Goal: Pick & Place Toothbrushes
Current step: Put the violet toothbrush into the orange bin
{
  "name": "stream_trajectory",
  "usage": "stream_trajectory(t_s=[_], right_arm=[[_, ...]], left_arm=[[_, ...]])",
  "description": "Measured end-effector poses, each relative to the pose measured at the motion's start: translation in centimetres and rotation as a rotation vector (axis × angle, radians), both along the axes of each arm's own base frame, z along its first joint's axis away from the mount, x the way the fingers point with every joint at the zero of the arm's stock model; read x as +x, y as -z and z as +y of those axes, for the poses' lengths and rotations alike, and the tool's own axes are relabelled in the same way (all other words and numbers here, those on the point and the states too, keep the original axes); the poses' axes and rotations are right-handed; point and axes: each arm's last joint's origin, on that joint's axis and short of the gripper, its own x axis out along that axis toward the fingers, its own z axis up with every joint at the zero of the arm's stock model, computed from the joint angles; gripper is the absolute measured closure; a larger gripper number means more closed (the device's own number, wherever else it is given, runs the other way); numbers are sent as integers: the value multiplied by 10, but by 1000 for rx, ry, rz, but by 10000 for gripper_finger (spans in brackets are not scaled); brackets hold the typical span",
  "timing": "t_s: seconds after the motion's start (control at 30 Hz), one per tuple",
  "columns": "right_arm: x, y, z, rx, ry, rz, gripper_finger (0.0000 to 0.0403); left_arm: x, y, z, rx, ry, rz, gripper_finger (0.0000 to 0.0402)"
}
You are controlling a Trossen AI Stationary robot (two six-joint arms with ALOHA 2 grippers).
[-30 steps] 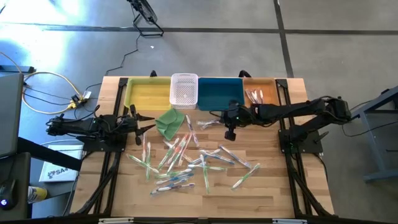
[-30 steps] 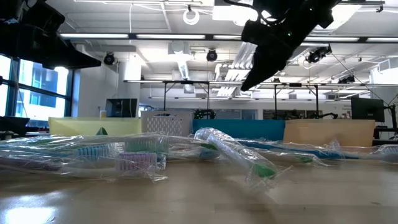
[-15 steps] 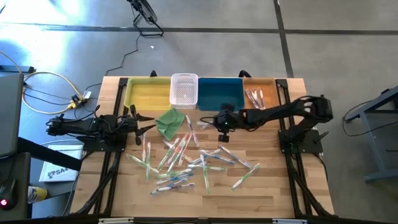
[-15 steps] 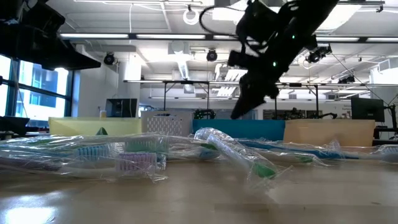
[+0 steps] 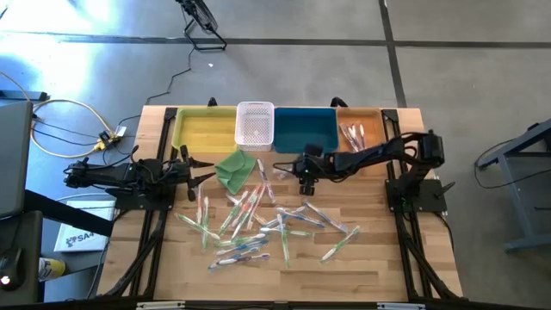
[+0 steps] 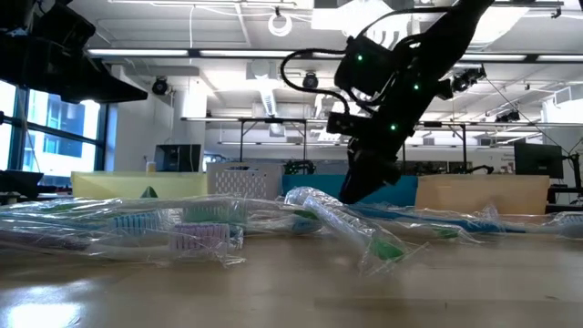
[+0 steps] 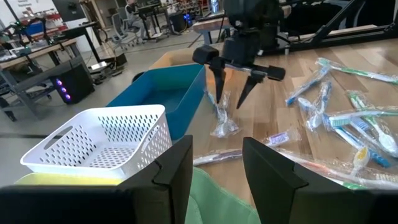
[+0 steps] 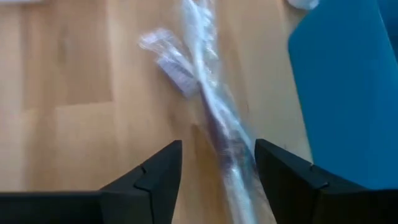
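Right gripper (image 5: 303,176), fingers apart, hung over a wrapped toothbrush (image 8: 214,118) beside the blue bin (image 5: 305,129). Remaining toothbrushes (image 5: 258,224) lay scattered mid-table; left gripper (image 5: 196,168), fingers apart, flanked the green cloth (image 5: 234,168).

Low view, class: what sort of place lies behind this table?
Probably a robotics lab or workshop: exposed ceiling ducts, metal workbench frames, and a robot arm over wrapped toothbrushes.

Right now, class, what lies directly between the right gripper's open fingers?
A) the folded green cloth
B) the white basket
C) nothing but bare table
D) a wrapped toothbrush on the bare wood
D: the right gripper straddles a wrapped toothbrush beside the blue bin.
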Motion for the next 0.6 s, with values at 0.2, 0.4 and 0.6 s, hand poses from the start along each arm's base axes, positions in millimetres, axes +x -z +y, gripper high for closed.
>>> stream_trajectory(t_s=[0.2,0.4,0.6], right_arm=[[-2,0,-12,51,8,-8,229],[-2,1,-15,100,-12,-14,248],[-2,5,-15,105,-9,1,250]], left_arm=[[0,0,0,0,0,0,265],[0,0,0,0,0,0,265],[0,0,0,0,0,0,265]])
